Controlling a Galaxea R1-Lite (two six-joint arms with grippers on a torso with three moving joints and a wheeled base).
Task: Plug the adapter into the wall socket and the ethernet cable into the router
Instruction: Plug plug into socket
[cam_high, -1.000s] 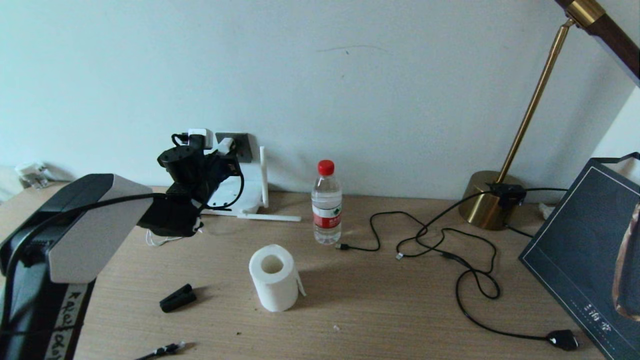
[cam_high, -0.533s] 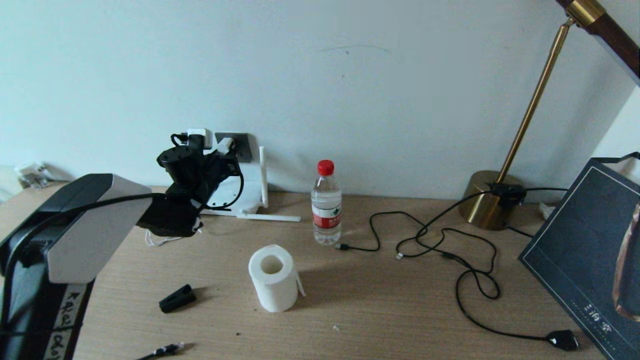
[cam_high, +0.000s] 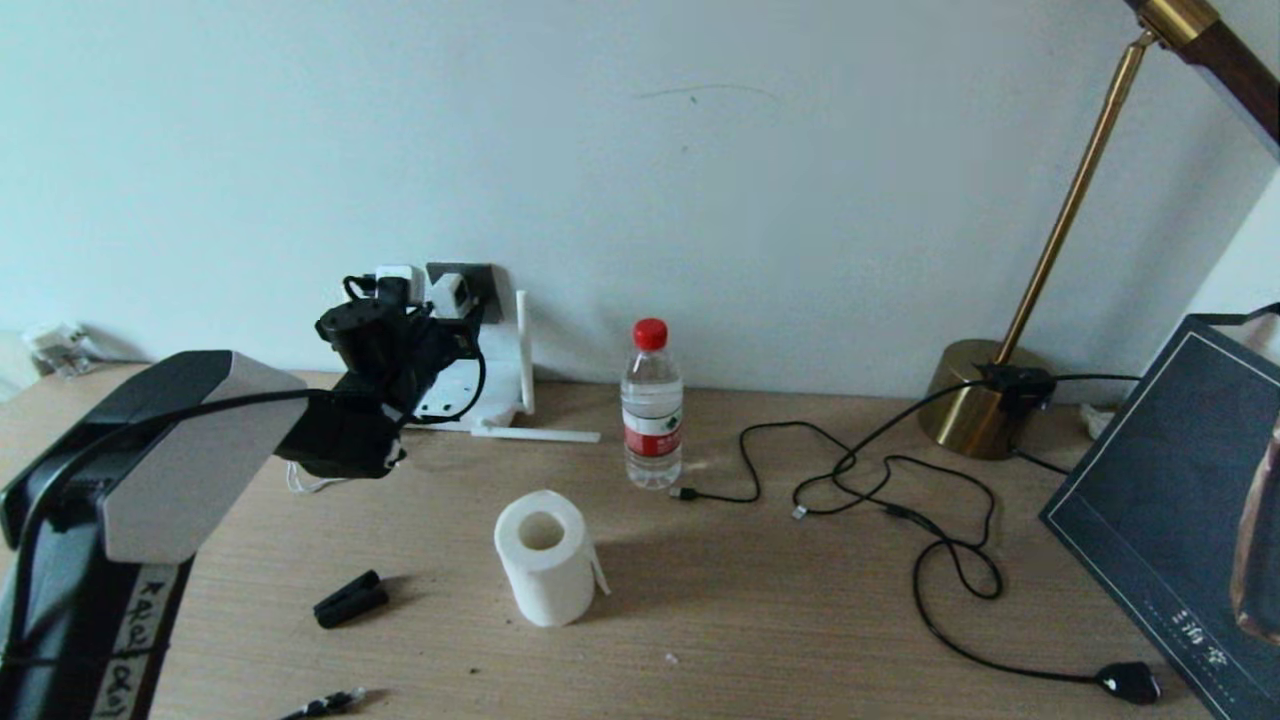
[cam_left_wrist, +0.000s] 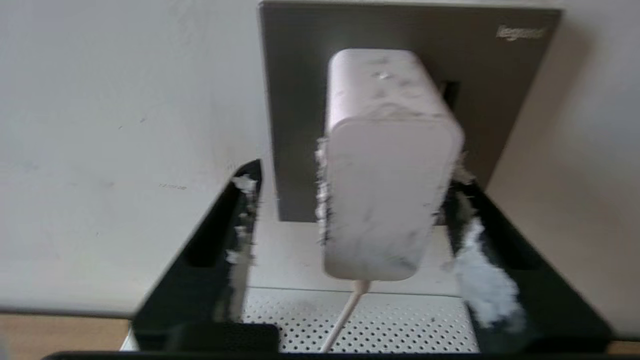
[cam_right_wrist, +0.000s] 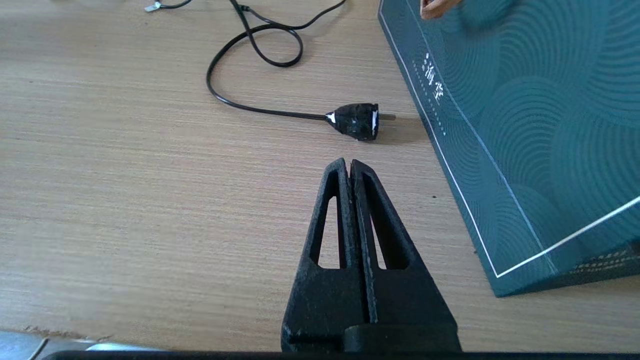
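Now your left gripper (cam_high: 432, 300) sits up at the wall, right at the socket (cam_high: 478, 283), and in the left wrist view the adapter (cam_left_wrist: 387, 165) stands against the socket (cam_left_wrist: 505, 95) plate. Both fingers (cam_left_wrist: 205, 250) are spread, one on each side of the adapter; the one on one side is clearly apart from it, and the other sits just beside it, so you cannot tell whether it touches. White fluff clings to both fingers. The thin white cord (cam_left_wrist: 345, 320) hangs from the adapter's near end over the router's perforated top (cam_left_wrist: 400, 325).

Compared with a second ago, your left arm is nearly where it was, and the adapter (cam_high: 450, 293) has stayed in place: it already overlapped the plate. The whole head view has shifted a little, so do not read every small offset as motion.

The router (cam_high: 480, 385) leans against the wall directly below the socket, one antenna (cam_high: 522, 350) upright beside it and another (cam_high: 537, 434) flat on the desk (cam_high: 800, 620). The ethernet cable (cam_high: 325, 705) lies on the desk well apart from the socket, at the near edge, unmoved, with the black clip (cam_high: 350, 599) between it and the router.

Your right gripper (cam_right_wrist: 348, 167) is parked low over the desk far from the socket, its fingers pressed together, near a black plug (cam_right_wrist: 356, 121) and the dark box (cam_right_wrist: 525, 125).
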